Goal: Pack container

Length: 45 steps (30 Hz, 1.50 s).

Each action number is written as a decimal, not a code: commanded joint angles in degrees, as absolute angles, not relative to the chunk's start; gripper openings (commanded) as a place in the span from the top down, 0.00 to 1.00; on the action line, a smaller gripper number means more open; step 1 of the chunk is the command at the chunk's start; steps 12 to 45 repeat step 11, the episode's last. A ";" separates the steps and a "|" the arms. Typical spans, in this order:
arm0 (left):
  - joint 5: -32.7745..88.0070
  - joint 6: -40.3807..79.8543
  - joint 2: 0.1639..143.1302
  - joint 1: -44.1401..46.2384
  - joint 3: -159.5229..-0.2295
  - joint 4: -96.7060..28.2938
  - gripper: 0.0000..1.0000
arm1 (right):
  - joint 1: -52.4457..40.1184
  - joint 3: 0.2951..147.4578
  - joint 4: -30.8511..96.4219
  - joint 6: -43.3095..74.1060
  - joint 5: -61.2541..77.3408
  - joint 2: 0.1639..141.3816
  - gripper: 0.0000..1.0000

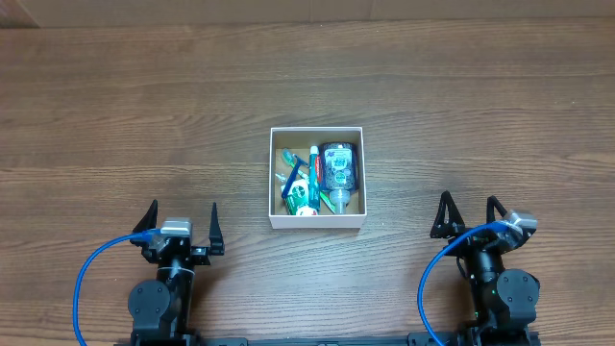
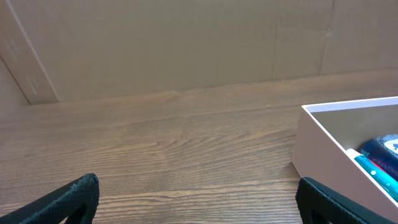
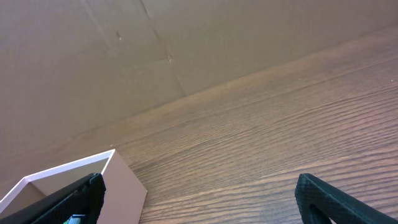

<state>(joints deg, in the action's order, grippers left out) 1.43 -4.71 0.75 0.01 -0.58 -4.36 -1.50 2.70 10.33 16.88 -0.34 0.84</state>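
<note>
The container (image 1: 317, 222) is a small square white cardboard box in the middle of the wooden table. It holds a clear bottle with a dark label (image 1: 337, 167), a toothpaste tube (image 1: 313, 179), a blue-handled toothbrush (image 1: 292, 171) and other small toiletries. My left gripper (image 1: 182, 223) is open and empty near the front edge, left of the box. My right gripper (image 1: 471, 215) is open and empty to the front right of it. The box's white wall shows at the right of the left wrist view (image 2: 323, 149) and at the lower left of the right wrist view (image 3: 127, 186).
A brown cardboard wall (image 2: 174, 43) stands along the far edge of the table. Blue cables (image 1: 86, 279) loop beside each arm base at the front edge.
</note>
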 commanded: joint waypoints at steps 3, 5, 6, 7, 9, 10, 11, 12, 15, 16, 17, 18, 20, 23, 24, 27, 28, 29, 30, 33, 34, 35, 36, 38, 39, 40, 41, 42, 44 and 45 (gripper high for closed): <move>0.93 -5.80 0.25 -0.08 -0.25 -4.36 0.00 | -1.39 2.85 10.04 16.71 -0.30 0.23 0.00; 0.93 -5.80 0.25 -0.08 -0.25 -4.36 0.00 | -1.39 2.85 10.04 16.71 -0.30 0.23 0.00; 0.93 -5.80 0.25 -0.08 -0.25 -4.38 0.00 | -1.39 2.85 10.04 16.71 -0.30 0.23 0.00; 0.93 -5.80 0.25 -0.08 -0.25 -4.36 0.00 | -1.39 2.85 10.04 16.71 -0.30 0.23 0.00; 0.93 -5.80 0.25 -0.08 -0.25 -4.36 0.00 | -1.39 2.85 10.04 16.71 -0.30 0.23 0.00; 0.93 -5.80 0.25 -0.08 -0.25 -4.36 0.00 | -1.39 2.85 10.04 16.71 -0.30 0.23 0.00; 0.95 -5.80 0.25 -0.08 -0.25 -4.36 0.00 | -1.39 2.85 10.04 16.71 -0.30 0.23 0.00; 0.95 -5.80 0.25 -0.08 -0.25 -4.36 0.00 | -1.39 2.85 10.04 16.71 -0.30 0.23 0.00; 0.95 -5.80 0.25 -0.08 -0.25 -4.36 0.00 | -1.39 2.85 10.04 16.71 -0.30 0.23 0.00; 0.95 -5.80 0.25 -0.08 -0.25 -4.36 0.00 | -1.39 2.85 10.04 16.71 -0.30 0.23 0.00; 0.95 -5.80 0.25 -0.08 -0.25 -4.36 0.00 | -1.39 2.85 10.04 16.71 -0.30 0.23 0.00; 0.95 -5.80 0.25 -0.08 -0.25 -4.36 0.00 | -1.39 2.85 10.04 16.71 -0.30 0.23 0.00; 0.95 -5.80 0.25 -0.08 -0.25 -4.36 0.00 | -1.39 2.85 10.04 16.71 -0.30 0.23 0.00; 0.95 -5.80 0.25 -0.08 -0.25 -4.36 0.00 | -1.39 2.85 10.04 16.71 -0.30 0.23 0.00; 0.95 -5.80 0.25 -0.08 -0.25 -4.36 0.00 | -1.39 2.85 10.04 16.71 -0.30 0.23 0.00; 0.95 -5.80 0.25 -0.08 -0.25 -4.36 0.00 | -1.39 2.85 10.04 16.71 -0.30 0.23 0.00; 0.95 -5.80 0.25 -0.08 -0.25 -4.36 0.00 | -1.39 2.85 10.04 16.71 -0.30 0.23 0.00; 0.95 -5.80 0.25 -0.08 -0.25 -4.36 0.00 | -1.39 2.85 10.04 16.71 -0.30 0.23 0.00; 0.95 -5.80 0.25 -0.08 -0.25 -4.36 0.00 | -1.39 2.85 10.04 16.71 -0.30 0.23 0.00; 0.95 -5.80 0.25 -0.08 -0.25 -4.36 0.00 | -1.39 2.85 10.04 16.71 -0.30 0.23 0.00; 0.95 -5.80 0.25 -0.08 -0.25 -4.36 0.00 | -1.39 2.85 10.04 16.71 -0.30 0.23 0.00; 0.95 -5.80 0.25 -0.08 -0.25 -4.36 0.00 | -1.39 2.85 10.04 16.71 -0.30 0.23 0.00; 0.95 -5.80 0.25 -0.08 -0.25 -4.36 0.00 | -1.39 2.85 10.04 16.71 -0.30 0.23 0.00; 0.95 -5.80 0.25 -0.08 -0.25 -4.36 0.00 | -1.39 2.85 10.04 16.71 -0.30 0.23 0.00; 0.95 -5.80 0.25 -0.08 -0.25 -4.36 0.00 | -1.39 2.85 10.04 16.71 -0.30 0.23 0.00; 0.95 -5.80 0.25 -0.08 -0.25 -4.36 0.00 | -1.39 2.85 10.04 16.71 -0.30 0.23 0.00; 0.95 -5.80 0.25 -0.08 -0.25 -4.36 0.00 | -1.39 2.85 10.04 16.71 -0.30 0.23 0.00; 0.95 -5.80 0.25 -0.08 -0.25 -4.36 0.00 | -1.39 2.85 10.04 16.71 -0.30 0.23 0.00; 0.95 -5.80 0.25 -0.08 -0.25 -4.36 0.00 | -1.39 2.85 10.04 16.71 -0.30 0.23 0.00; 0.95 -5.80 0.25 -0.08 -0.25 -4.36 0.00 | -1.39 2.85 10.04 16.71 -0.30 0.23 0.00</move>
